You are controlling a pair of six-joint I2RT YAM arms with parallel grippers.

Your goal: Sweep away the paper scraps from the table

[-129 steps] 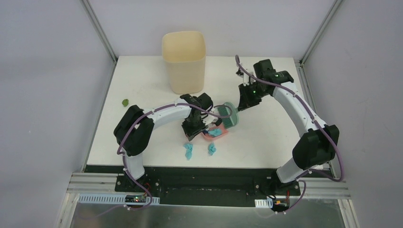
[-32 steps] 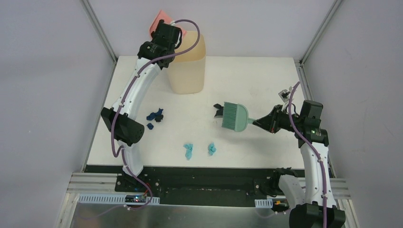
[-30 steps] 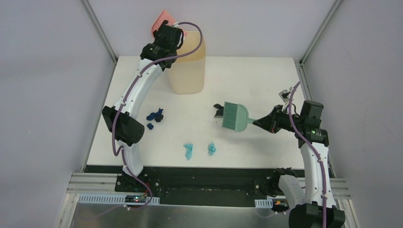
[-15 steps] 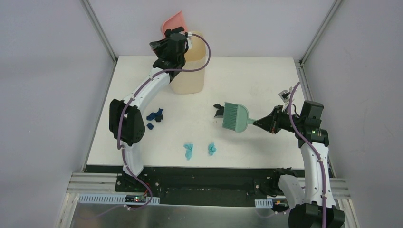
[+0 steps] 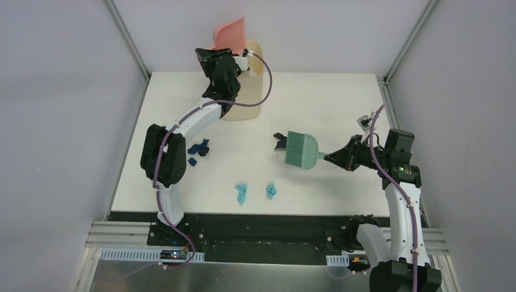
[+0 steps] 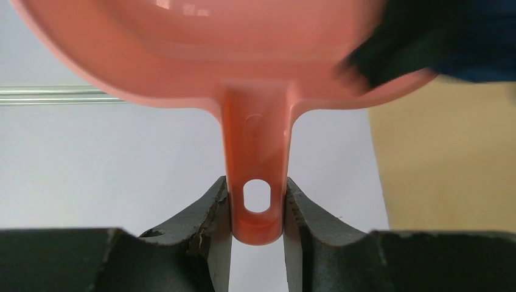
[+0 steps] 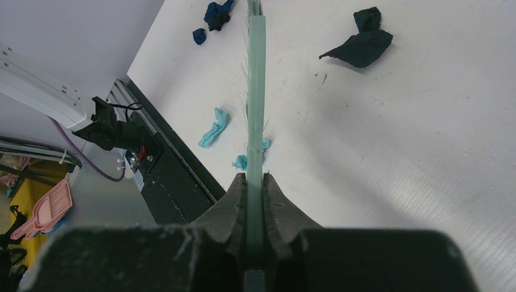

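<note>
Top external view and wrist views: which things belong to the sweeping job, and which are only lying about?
Job: light blue crumpled paper scraps; navy scraps; black scrap; teal plastic hand brush, in right gripper; pink plastic dustpan, in left gripper; tall cream bin; flat white table.
Lying about: small pink scoop beyond the table edge.

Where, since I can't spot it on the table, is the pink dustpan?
In the top view the pink dustpan is up at the far edge, left of centre, tilted above the cream bin, its handle clamped in the left hand.
</note>
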